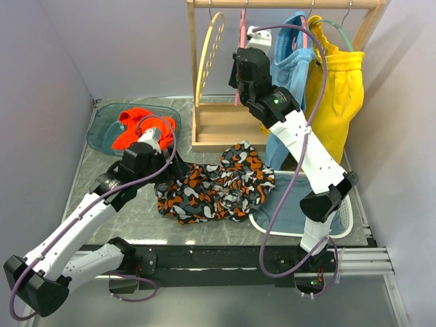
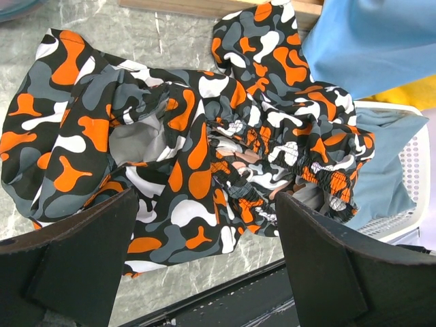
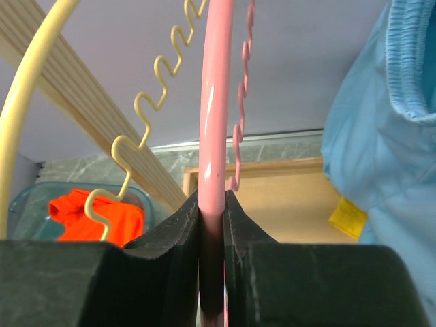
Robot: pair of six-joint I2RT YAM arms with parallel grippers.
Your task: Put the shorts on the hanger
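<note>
So the right tool (image 3: 212, 212) is pinched tight on the pink hanger (image 3: 216, 102), which runs straight up out of it. The left tool (image 2: 206, 199) is spread wide, with the shorts (image 2: 184, 129) bunched on the counter (image 2: 129, 27) right in front of it.

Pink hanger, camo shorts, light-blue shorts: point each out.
pink hanger (image 3: 216, 102), right wrist view, smooth arm.
camo shorts (image 2: 170, 136), left wrist view, crumpled middle.
light-blue shorts (image 3: 381, 136), right wrist view, front cloth.
</note>
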